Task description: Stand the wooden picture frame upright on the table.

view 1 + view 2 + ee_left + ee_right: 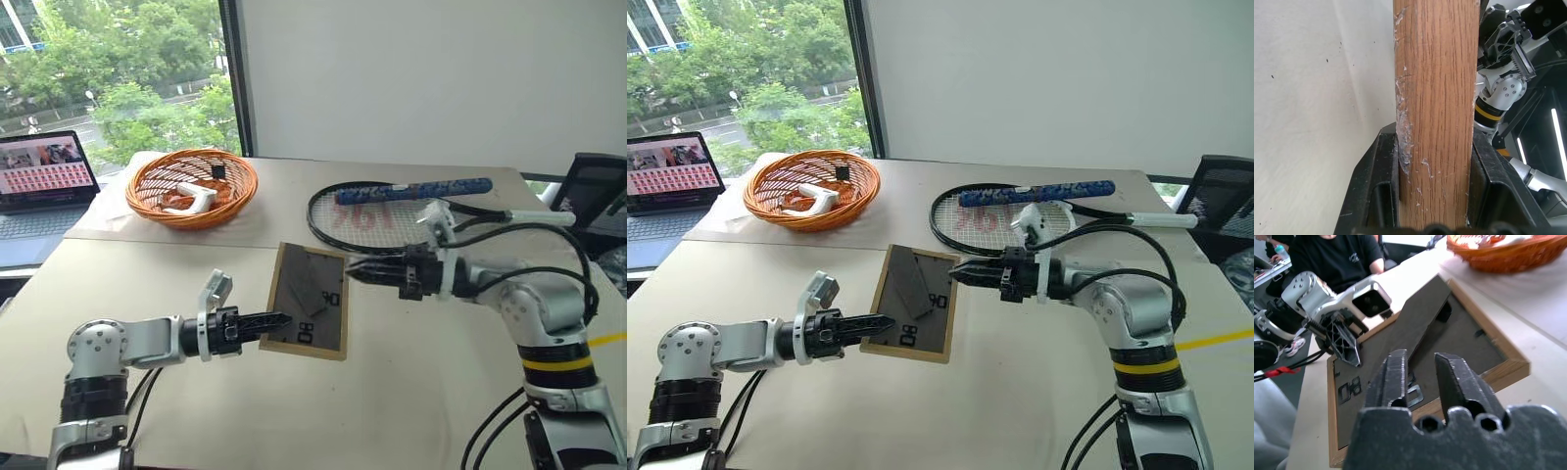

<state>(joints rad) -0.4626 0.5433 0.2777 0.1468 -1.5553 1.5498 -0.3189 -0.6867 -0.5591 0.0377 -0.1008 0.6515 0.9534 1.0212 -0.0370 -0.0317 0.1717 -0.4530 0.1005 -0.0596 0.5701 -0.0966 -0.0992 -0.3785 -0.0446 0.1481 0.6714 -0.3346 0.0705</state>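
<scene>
In the middle of the tabletop (176, 284), between the two arms: the picture frame (309, 301), dark back up, stand flap (1415, 328) sticking out. Pinched on its near wood edge by the left claw (277, 318), snug on both sides. Just beside the far edge, the right claw (355, 270), a little apart and holding nothing. Behind, a racket (392, 211) and an orange basket (192, 186), well apart from the frame.

Best way now, as a guess: keep the left pinch tight. Tip the frame up slowly, picture side out. Use the right claw to steady the top or pull the flap out more. Set the bottom edge and flap down flat together. Let go gently, or risk a tumble.
</scene>
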